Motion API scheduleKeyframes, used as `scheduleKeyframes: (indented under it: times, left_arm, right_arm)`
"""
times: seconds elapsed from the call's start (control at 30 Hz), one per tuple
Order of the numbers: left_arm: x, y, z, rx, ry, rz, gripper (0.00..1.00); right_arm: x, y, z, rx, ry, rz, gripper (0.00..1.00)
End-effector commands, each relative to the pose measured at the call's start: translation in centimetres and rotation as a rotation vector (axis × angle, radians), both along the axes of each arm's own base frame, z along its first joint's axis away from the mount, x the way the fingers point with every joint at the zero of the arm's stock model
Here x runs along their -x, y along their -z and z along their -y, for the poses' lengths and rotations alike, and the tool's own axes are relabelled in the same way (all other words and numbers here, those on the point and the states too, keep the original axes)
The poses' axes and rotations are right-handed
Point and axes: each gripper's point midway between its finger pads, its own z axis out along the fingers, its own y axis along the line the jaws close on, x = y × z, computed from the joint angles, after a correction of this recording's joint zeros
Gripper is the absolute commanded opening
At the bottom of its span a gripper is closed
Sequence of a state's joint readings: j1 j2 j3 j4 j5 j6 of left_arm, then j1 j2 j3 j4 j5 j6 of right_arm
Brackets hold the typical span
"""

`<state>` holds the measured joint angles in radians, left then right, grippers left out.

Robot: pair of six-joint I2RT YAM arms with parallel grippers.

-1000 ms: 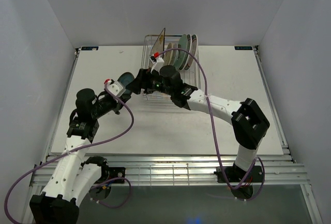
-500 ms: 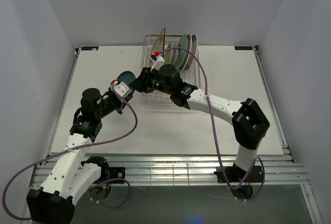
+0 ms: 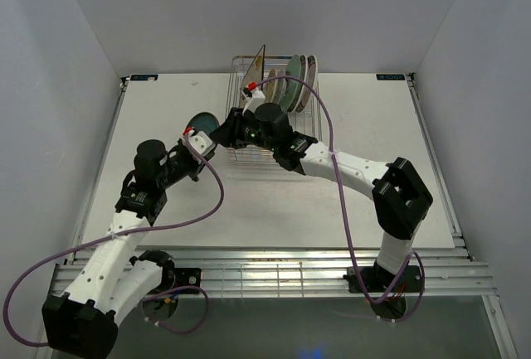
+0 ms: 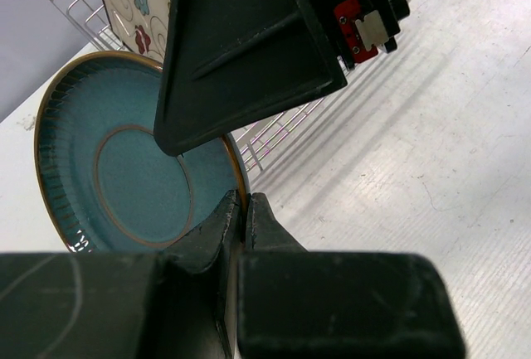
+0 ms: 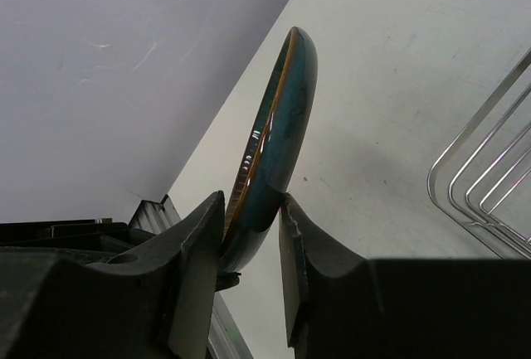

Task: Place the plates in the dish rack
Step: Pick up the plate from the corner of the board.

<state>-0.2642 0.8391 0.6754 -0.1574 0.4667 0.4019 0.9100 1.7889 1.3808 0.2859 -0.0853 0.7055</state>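
- Two grippers on one dish here: the small round dark teal glazed plate (image 4: 124, 168) with the thin gold edge hangs on edge in the air. It's just left of the silver wire dish rack (image 3: 236, 73), not in it yet.
- The left gripper (image 4: 243, 206) has its fingers pinched together on the plate's rim, so it's carrying the thing.
- The right gripper (image 5: 253, 210) straddles the rim a bit further round, one finger on each face, and looks clamped on it too.
- Reads like a handover to me, since the right arm sits closer to the rack.
- Holding it upright makes sense, because plates slot between the prongs on edge.
- The square glossy floral plate (image 3: 260, 59) and a few round plates (image 3: 295, 77) stand on edge at the rack's far end.
- My guess: the left has to let go before the right can swing it over.
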Motion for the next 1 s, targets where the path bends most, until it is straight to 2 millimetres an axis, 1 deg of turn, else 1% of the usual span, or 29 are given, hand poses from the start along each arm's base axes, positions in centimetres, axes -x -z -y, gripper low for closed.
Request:
scheduleKeyframes:
  times: [0.0,0.13,0.2,0.23,0.27,0.33,0.37,0.4,0.43,0.47,0.6,0.83,0.9,0.97]
  left_arm:
    - [-0.6,-2.5,0.4,0.017,0.019,0.098,0.0]
    - [-0.8,-2.7,0.7,0.01,0.023,0.101,0.0]
    - [-1.1,-2.5,0.9,-0.001,0.027,0.095,0.0]
    - [-1.3,-2.5,0.9,-0.015,0.028,0.103,0.0]
    - [-1.4,-2.7,0.9,-0.022,0.03,0.111,0.0]
    - [-1.8,-2.4,1.2,-0.051,0.039,0.116,0.0]
    - [-2.2,-2.5,1.1,-0.066,0.024,0.124,0.0]
    - [-2.4,-2.2,1.4,-0.082,0.028,0.12,0.0]
    - [-2.5,-2.2,1.4,-0.097,0.024,0.124,0.0]
    - [-2.8,-2.1,1.2,-0.12,0.004,0.135,0.0]
    - [-2.8,-2.3,1.4,-0.149,-0.005,0.16,0.0]
    - [-2.6,-4.2,0.9,-0.17,-0.043,0.211,0.0]
    - [-2.5,-4.6,1.1,-0.168,-0.04,0.207,0.0]
    - [-2.3,-5.0,1.2,-0.165,-0.033,0.198,0.0]
  right_arm:
    - [0.8,-3.2,-1.0,-0.058,-0.049,0.065,0.08]
    - [0.6,-3.2,-1.1,-0.056,-0.045,0.069,0.08]
    - [0.3,-3.4,-1.2,-0.045,-0.038,0.07,0.08]
    - [0.1,-2.9,-1.4,-0.031,-0.038,0.065,0.08]
    - [0.0,-3.1,-1.5,-0.025,-0.032,0.065,0.08]
    - [-0.4,-2.7,-1.6,-0.008,-0.024,0.062,0.08]
    - [-0.6,-2.6,-1.6,0.002,-0.018,0.065,0.08]
    - [-0.9,-2.7,-1.6,0.013,-0.005,0.063,0.08]
    - [-1.1,-2.3,-1.7,0.026,0.0,0.06,0.08]
    - [-1.4,-2.2,-1.6,0.034,0.006,0.061,0.08]
    - [-1.9,-1.7,-1.7,0.054,0.016,0.057,0.08]
    - [-3.2,-0.7,-1.6,0.092,0.047,0.064,0.08]
    - [-3.4,-0.6,-1.7,0.098,0.051,0.064,0.08]
    - [-3.8,0.0,-1.9,0.106,0.053,0.059,0.08]
